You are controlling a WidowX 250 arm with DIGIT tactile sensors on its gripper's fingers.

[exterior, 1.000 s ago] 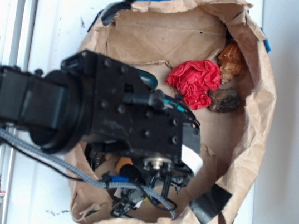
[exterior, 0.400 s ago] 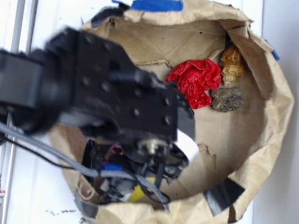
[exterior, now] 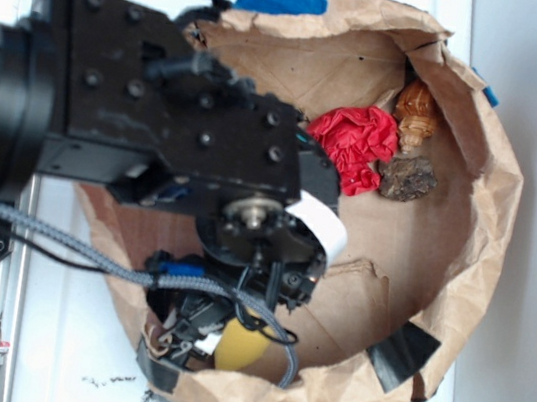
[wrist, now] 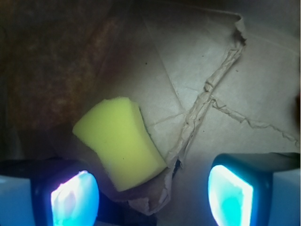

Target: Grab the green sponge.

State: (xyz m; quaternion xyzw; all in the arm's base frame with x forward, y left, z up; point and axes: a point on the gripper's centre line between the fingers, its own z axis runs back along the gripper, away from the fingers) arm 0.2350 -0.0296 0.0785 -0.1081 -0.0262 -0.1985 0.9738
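Observation:
The green sponge [wrist: 120,139] is really a bright yellow foam block. It lies on the brown paper floor of the bag, close in front of my left pad. In the exterior view the green sponge [exterior: 247,347] peeks out under the black wrist, near the bag's lower rim. My gripper [wrist: 153,197] is open, its glowing pads [wrist: 75,200] far apart with the sponge's near end just ahead of the gap and touching neither. In the exterior view the gripper [exterior: 229,329] points down into the bag, mostly hidden by cables and the arm.
A torn, crumpled paper bag [exterior: 492,194] walls in the whole area. A red wrinkly wad [exterior: 353,143], an amber object [exterior: 416,107] and a dark lump [exterior: 408,179] sit at its upper right. A raised paper crease [wrist: 207,89] runs beside the sponge.
The arm has shifted up and left in the exterior view, but the bag has not moved with it. More of the yellow sponge now shows below the wrist.

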